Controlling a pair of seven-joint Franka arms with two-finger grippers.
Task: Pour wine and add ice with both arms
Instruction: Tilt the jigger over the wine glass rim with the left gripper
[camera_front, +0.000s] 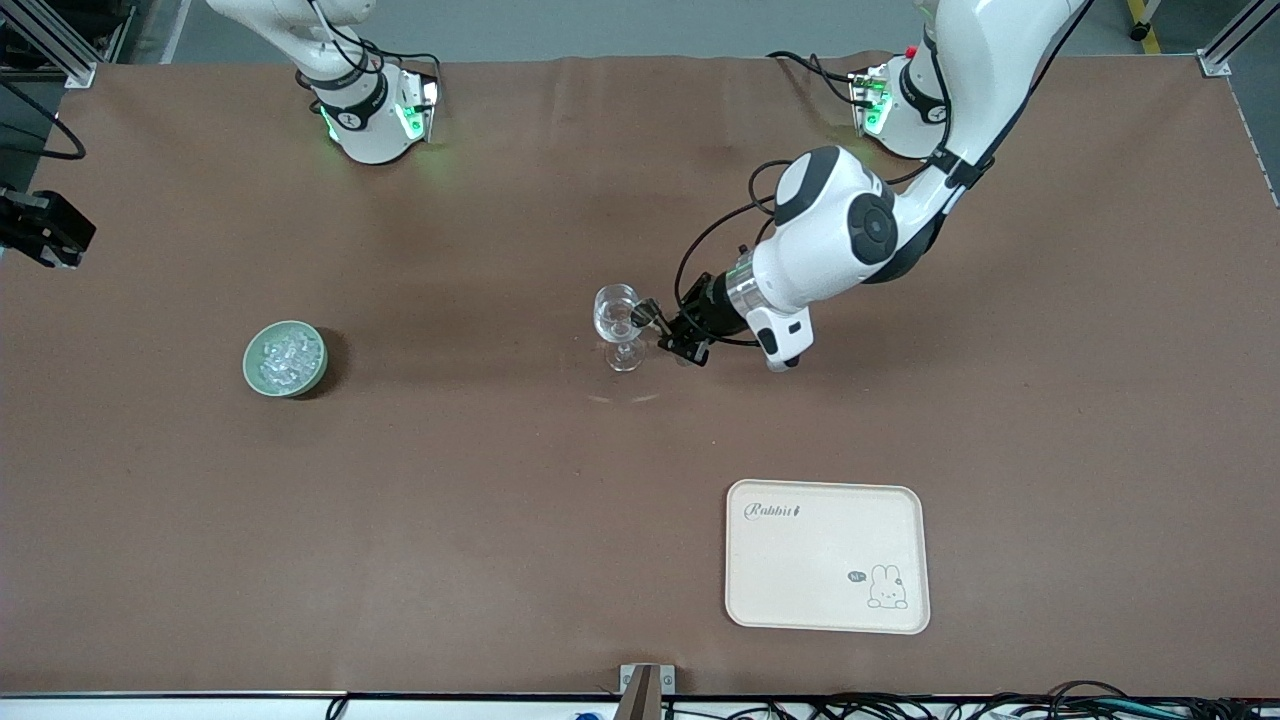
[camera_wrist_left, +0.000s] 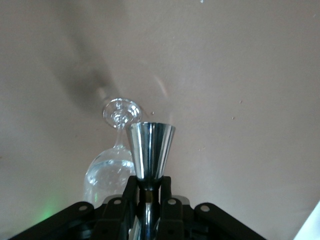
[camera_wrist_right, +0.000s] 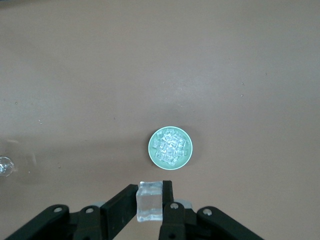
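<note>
A clear stemmed glass (camera_front: 620, 322) stands upright mid-table. My left gripper (camera_front: 672, 338) is beside it, shut on a silver metal jigger (camera_wrist_left: 150, 147) whose mouth is level with the glass bowl. In the left wrist view the gripper (camera_wrist_left: 149, 182) clamps the jigger's waist, with the glass (camera_wrist_left: 107, 172) just past it. A green bowl (camera_front: 252, 372) heaped with ice (camera_front: 284, 356) sits toward the right arm's end. My right gripper (camera_wrist_right: 150, 197) is high over the table, shut on one clear ice cube (camera_wrist_right: 150, 202), with the bowl (camera_wrist_right: 152, 150) and its ice (camera_wrist_right: 170, 146) far below.
A cream tray (camera_front: 800, 570) with a rabbit print lies nearer the front camera, toward the left arm's end. The glass shows at the edge of the right wrist view (camera_wrist_right: 4, 166). Brown cloth covers the table.
</note>
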